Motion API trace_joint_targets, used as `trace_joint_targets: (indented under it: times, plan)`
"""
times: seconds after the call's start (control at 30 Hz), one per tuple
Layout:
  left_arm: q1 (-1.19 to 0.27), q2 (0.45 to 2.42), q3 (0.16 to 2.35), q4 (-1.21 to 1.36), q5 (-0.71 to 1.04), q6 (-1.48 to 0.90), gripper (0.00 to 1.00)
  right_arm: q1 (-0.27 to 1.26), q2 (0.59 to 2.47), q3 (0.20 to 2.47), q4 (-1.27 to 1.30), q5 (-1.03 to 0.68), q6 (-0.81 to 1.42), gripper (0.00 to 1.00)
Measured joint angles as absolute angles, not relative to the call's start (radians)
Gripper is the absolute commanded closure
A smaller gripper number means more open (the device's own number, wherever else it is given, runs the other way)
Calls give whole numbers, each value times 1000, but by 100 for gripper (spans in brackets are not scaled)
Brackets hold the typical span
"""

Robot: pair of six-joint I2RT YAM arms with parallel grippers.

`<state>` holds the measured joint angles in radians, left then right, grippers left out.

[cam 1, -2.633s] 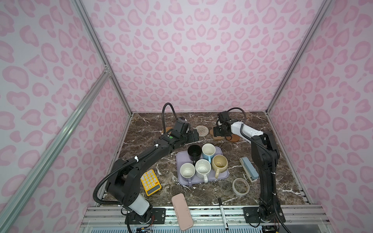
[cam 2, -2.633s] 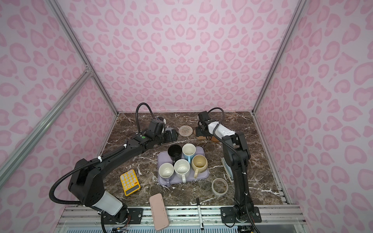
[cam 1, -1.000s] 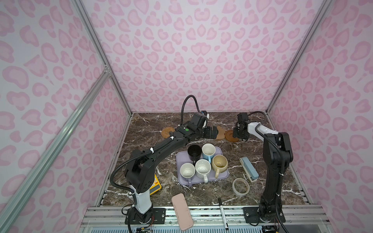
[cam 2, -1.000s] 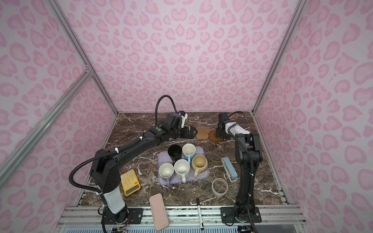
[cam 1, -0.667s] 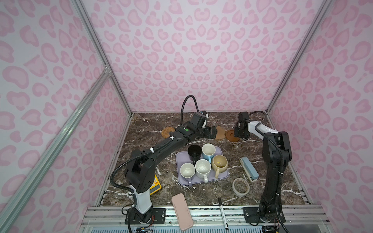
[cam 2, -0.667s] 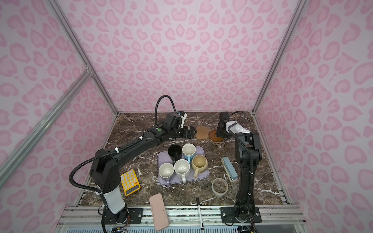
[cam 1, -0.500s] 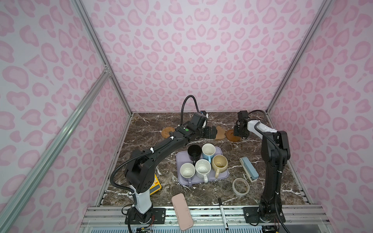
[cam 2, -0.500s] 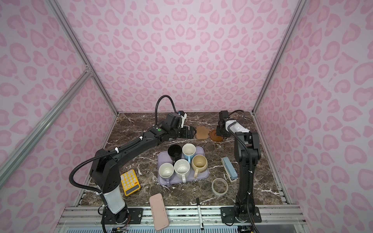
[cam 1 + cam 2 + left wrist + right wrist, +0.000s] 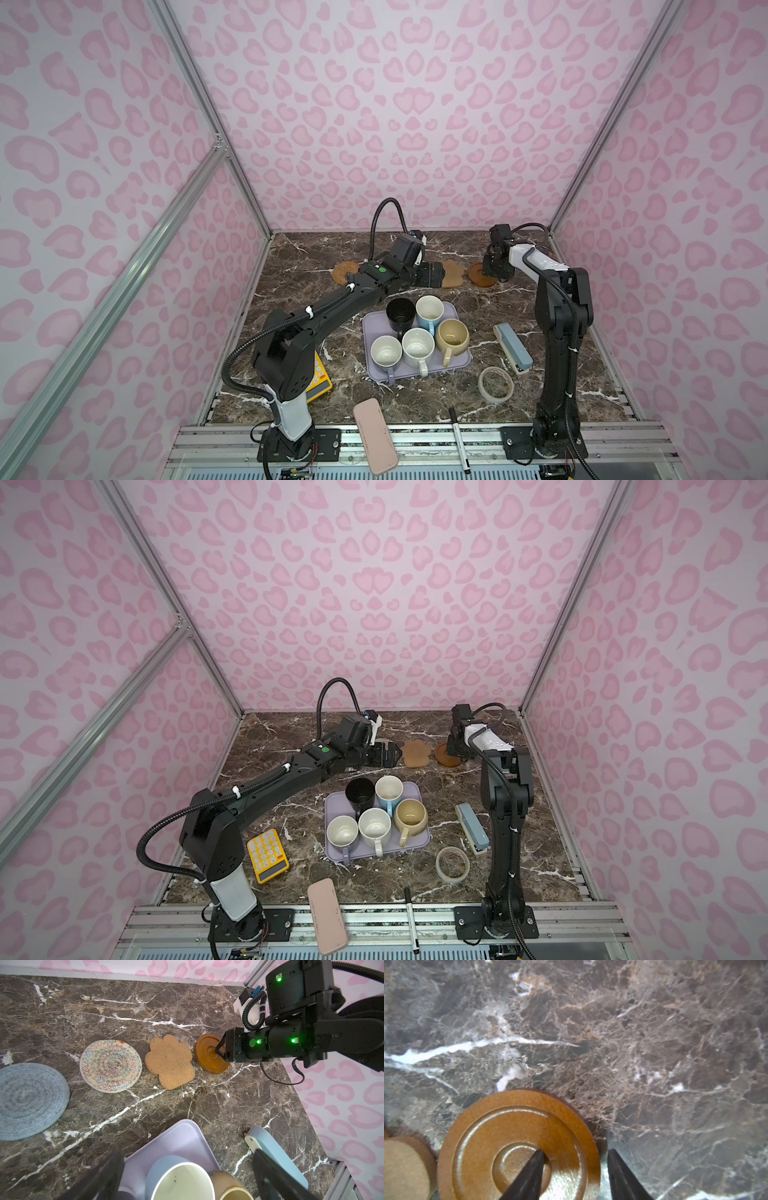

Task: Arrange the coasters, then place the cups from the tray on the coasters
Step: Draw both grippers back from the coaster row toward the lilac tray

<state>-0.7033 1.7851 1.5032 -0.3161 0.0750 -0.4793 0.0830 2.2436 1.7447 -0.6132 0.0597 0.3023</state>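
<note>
All five cups (image 9: 417,348) stand on the tray (image 9: 376,372) and none has been lifted out, so the second half of the job looks untouched. Above the tray's far edge hangs the left gripper (image 9: 187,1152), fingers spread wide and holding nothing.

Beyond the tray the coasters lie flat in a row on the table (image 9: 299,257). The orange coaster (image 9: 345,272) sits off the tray's far left corner. Next come the grey-blue coaster (image 9: 31,1101) and the cream coaster (image 9: 110,1066), both hidden under the left arm in both top views. Then come the paw coaster (image 9: 455,270) and the brown disc (image 9: 478,277), past the tray's far right corner.

The right gripper (image 9: 575,1151) is down on the disc with fingers half spread. One tip sits in the centre hollow and the other just outside the rim, not pinching. The arranging seems nearly finished.

A few seconds back the left gripper was nearer the orange coaster and the cream one showed. The right gripper was on the paw's side of the disc. The cups have not moved.
</note>
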Motion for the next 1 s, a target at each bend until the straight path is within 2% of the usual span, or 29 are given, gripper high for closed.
trace_joint_targets:
  times: [0.2,0.3,0.4,0.63,0.77,1.0]
  plan:
    - [-701,1719,1451,-290,73,-498,2,115,2165,1722,-601,83,292,26]
    - [-701,1676,1451,-294,51,-497,2,123,2085,1664,-567,99,284,12]
    - [-701,1601,1409,-295,15,-489,2,143,1977,1583,-542,147,271,4]
    - [-701,1353,1166,-248,-59,-498,2,270,1704,1410,-497,202,218,1]
    - [-701,1193,1016,-210,-120,-527,2,397,1525,1249,-467,283,173,1]
    - [-702,929,786,-195,-207,-581,2,574,1192,958,-359,276,145,1]
